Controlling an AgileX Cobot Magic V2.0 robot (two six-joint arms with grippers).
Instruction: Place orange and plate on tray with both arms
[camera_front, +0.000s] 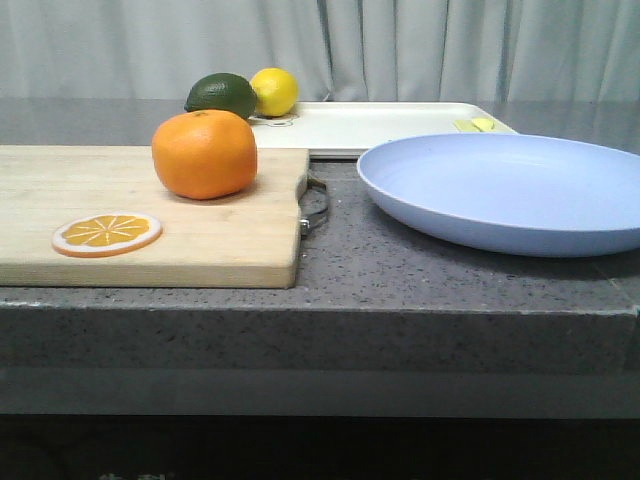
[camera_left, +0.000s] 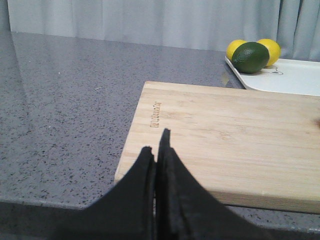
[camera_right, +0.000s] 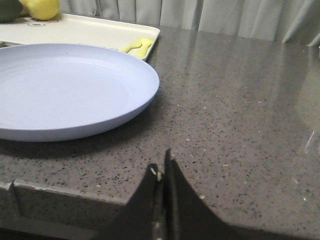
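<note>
The orange (camera_front: 204, 153) sits on the wooden cutting board (camera_front: 200, 230) at the left of the front view. The lavender-blue plate (camera_front: 510, 190) lies on the counter at the right; it also shows in the right wrist view (camera_right: 65, 90). The cream tray (camera_front: 370, 125) lies behind both and also shows in the left wrist view (camera_left: 290, 77) and the right wrist view (camera_right: 85, 30). My left gripper (camera_left: 157, 145) is shut and empty over the board's near corner. My right gripper (camera_right: 161, 165) is shut and empty at the counter's front edge, right of the plate. Neither gripper shows in the front view.
An orange slice disc (camera_front: 107, 234) lies on the board's front. A dark green fruit (camera_front: 221, 95) and a yellow lemon (camera_front: 274, 91) sit at the tray's left end, with a small yellow piece (camera_front: 477, 125) at its right end. A metal handle (camera_front: 316, 200) sticks out of the board's side.
</note>
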